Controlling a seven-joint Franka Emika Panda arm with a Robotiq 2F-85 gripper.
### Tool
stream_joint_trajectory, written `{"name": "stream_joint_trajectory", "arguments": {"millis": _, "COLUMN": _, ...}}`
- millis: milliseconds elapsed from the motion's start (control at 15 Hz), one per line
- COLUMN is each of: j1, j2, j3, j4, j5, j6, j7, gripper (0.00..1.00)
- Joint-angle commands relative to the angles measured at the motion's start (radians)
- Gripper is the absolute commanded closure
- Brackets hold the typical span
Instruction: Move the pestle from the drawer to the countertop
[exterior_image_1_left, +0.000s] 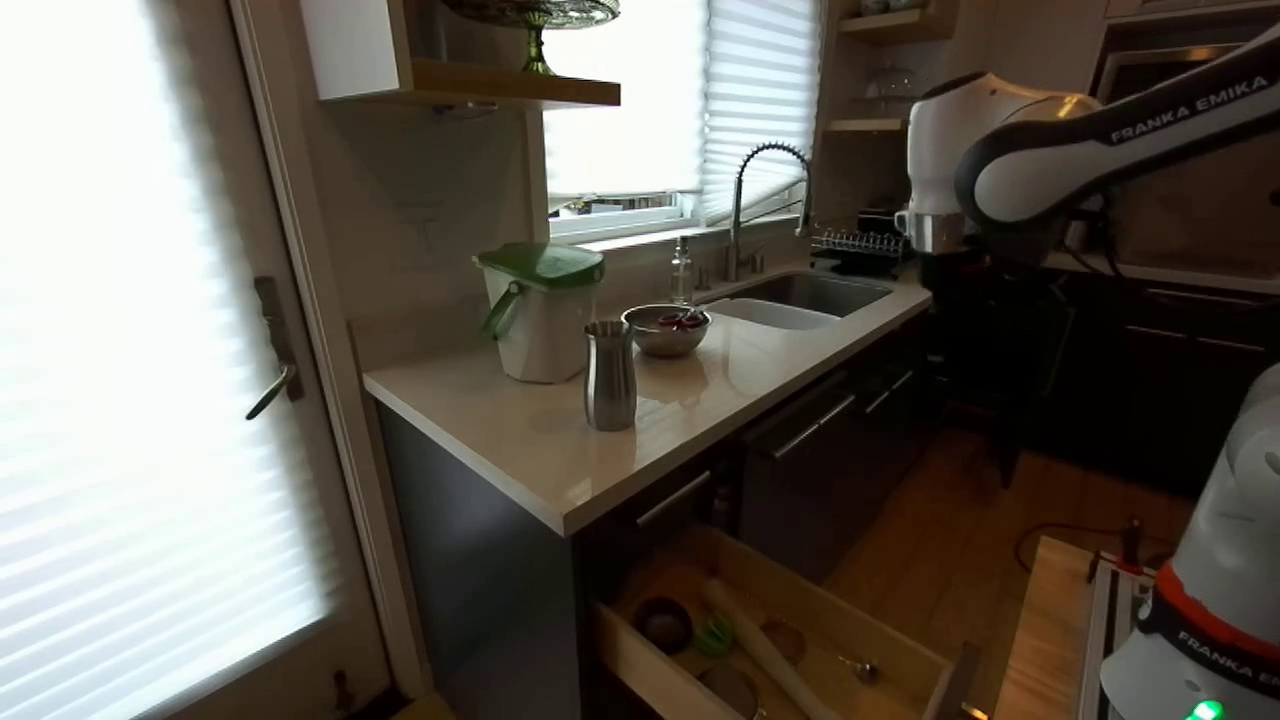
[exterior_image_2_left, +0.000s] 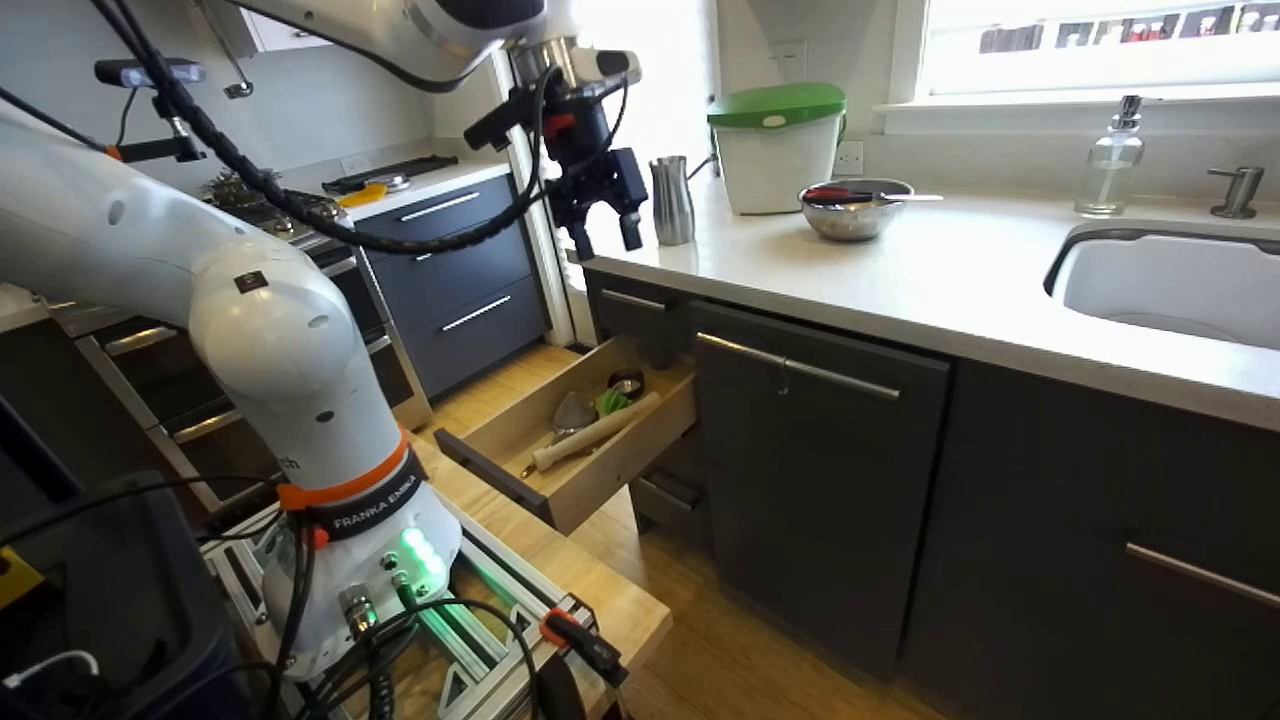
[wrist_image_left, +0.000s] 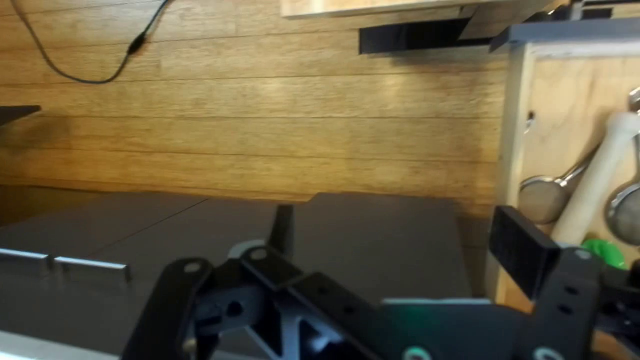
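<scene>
The pestle (exterior_image_1_left: 768, 648), a pale tan rod, lies in the open drawer (exterior_image_1_left: 655, 668) among other utensils. It shows in an exterior view (exterior_image_2_left: 597, 434) too, lying slantwise in the drawer (exterior_image_2_left: 600, 498). In the wrist view the pestle (wrist_image_left: 592, 185) is at the right edge, its lower end partly hidden behind a finger, inside the drawer (wrist_image_left: 511, 145). My gripper (exterior_image_2_left: 607, 238) points down, above the level of the drawer and near the countertop (exterior_image_2_left: 1010, 255). In the wrist view the gripper (wrist_image_left: 397, 235) is open with nothing between its fingers. The countertop (exterior_image_1_left: 500, 440) runs above the drawer.
A steel cup (exterior_image_1_left: 611, 385) stands near the countertop's front edge. Behind are a green-lidded bin (exterior_image_1_left: 545, 320), a metal bowl (exterior_image_1_left: 665, 335) with utensils, and a soap bottle (exterior_image_2_left: 1112, 165). Strainers (wrist_image_left: 544, 199) and a green item (wrist_image_left: 605, 251) lie beside the pestle.
</scene>
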Motion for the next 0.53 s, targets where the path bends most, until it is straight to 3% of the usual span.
{"name": "stream_joint_trajectory", "arguments": {"millis": 0, "j1": 0.085, "j2": 0.048, "j3": -0.029, "j4": -0.099, "j5": 0.131, "j6": -0.009, "j7": -0.002, "gripper": 0.0}}
{"name": "stream_joint_trajectory", "arguments": {"millis": 67, "j1": 0.062, "j2": 0.016, "j3": -0.011, "j4": -0.07, "j5": 0.073, "j6": -0.003, "j7": 0.006, "gripper": 0.0}}
{"name": "stream_joint_trajectory", "arguments": {"millis": 333, "j1": 0.068, "j2": 0.025, "j3": -0.011, "j4": -0.07, "j5": 0.077, "j6": 0.0, "j7": 0.007, "gripper": 0.0}}
{"name": "stream_joint_trajectory", "arguments": {"millis": 467, "j1": 0.079, "j2": 0.092, "j3": 0.016, "j4": -0.094, "j5": 0.128, "j6": 0.063, "j7": 0.117, "gripper": 0.0}}
